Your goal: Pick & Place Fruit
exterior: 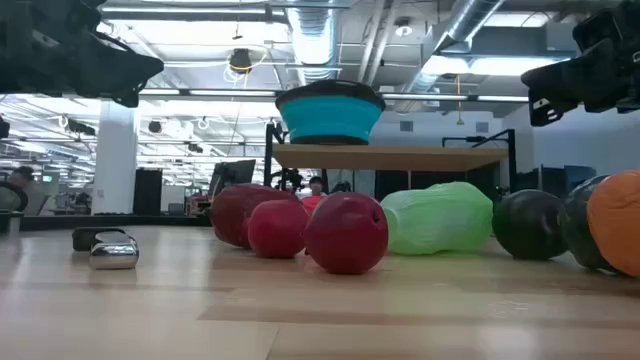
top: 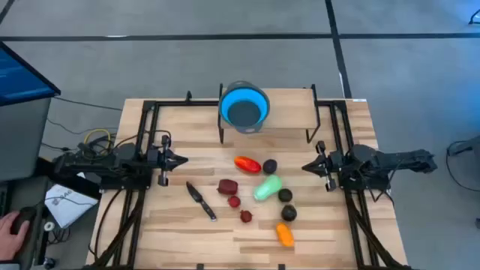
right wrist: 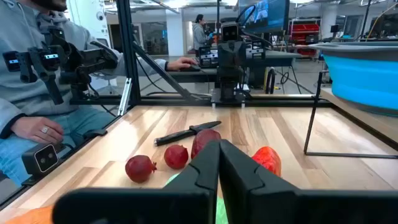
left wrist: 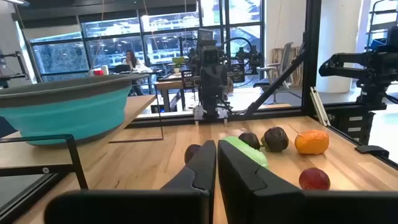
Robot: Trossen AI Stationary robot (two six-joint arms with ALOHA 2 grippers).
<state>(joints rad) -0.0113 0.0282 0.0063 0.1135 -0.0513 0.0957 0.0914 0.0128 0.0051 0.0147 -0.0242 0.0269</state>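
jaws on both arms are pressing together, holding nothing: the left gripper and right gripper are hovering at opposite table edges, apart from the fruit lying between them mid-table. the high view is showing nine pieces: three dark, two tiny red, one each red-orange, green, orange, dark red. the right wrist view is showing a person's hand.

The fruit all sat in the stretch between the left gripper and the right gripper, closer to the right one. The knife lay just off the left gripper, and the bowl was up on the shelf beyond both.
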